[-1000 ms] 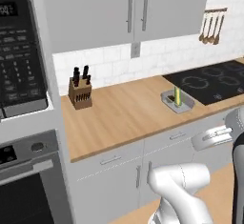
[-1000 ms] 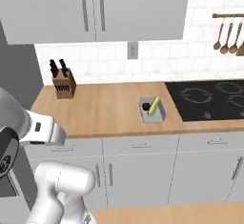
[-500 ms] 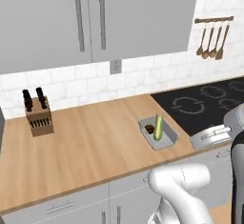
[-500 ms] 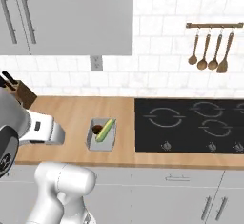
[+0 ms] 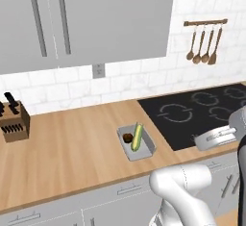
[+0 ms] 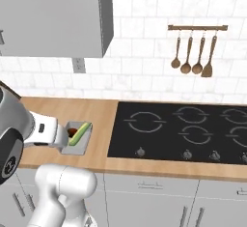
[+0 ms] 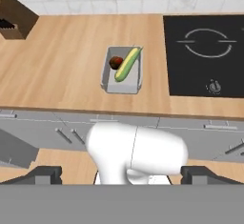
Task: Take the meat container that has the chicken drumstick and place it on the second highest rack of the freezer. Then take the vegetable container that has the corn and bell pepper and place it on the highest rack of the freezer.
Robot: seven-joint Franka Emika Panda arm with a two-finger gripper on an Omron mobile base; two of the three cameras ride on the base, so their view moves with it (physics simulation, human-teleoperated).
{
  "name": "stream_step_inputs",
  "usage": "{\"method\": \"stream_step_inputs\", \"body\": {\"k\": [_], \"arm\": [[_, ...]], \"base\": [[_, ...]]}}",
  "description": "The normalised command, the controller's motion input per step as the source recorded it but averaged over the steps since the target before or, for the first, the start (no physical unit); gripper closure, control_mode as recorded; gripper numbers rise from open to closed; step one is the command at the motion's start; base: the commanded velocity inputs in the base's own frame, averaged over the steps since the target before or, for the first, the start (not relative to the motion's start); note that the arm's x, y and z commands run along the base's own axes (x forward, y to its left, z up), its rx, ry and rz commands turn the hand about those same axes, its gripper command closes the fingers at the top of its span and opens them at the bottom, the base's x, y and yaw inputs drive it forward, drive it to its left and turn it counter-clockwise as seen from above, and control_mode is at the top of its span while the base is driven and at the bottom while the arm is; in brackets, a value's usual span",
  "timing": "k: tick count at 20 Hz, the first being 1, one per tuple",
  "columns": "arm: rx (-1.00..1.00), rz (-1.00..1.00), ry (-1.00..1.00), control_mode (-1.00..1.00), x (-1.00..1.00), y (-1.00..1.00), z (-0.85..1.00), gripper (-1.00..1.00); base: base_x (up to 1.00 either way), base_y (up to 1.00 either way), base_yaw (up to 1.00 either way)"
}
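A grey vegetable container (image 5: 144, 152) (image 6: 82, 144) (image 7: 123, 87) sits on the wooden counter just left of the cooktop. In it lie the corn (image 5: 137, 137) (image 6: 80, 133) (image 7: 127, 64) and, beside it, the small dark-red bell pepper (image 5: 127, 137) (image 6: 72, 132) (image 7: 116, 63). My gripper (image 7: 122, 175) is open and holds nothing; it hovers well back from the counter's front edge, looking down at the container. The freezer, its racks and the chicken drumstick are out of view.
A black cooktop (image 5: 202, 112) (image 6: 183, 132) (image 7: 205, 51) lies right of the container. A knife block (image 5: 13, 124) (image 7: 14, 18) stands far left on the counter. Utensils (image 5: 204, 42) (image 6: 193, 52) hang on the wall; grey cabinets (image 5: 86, 18) are overhead.
The whole picture has shifted: the base has driven right along the counter. The oven and microwave have left view and more of the cooktop shows. The container stays put on the counter.
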Motion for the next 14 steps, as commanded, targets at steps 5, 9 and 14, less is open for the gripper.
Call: {"method": "stream_step_inputs", "body": {"k": [5, 9, 14], "arm": [[0.0, 0.0, 0.0, 1.0, 0.0, 0.0, 0.0, -1.0], [0.0, 0.0, 0.0, 1.0, 0.0, 0.0, 0.0, -1.0], [0.0, 0.0, 0.0, 1.0, 0.0, 0.0, 0.0, -1.0]], "base": [[0.2, 0.06, 0.09], [0.04, 0.0, 0.04], [0.0, 0.0, 0.0]]}}
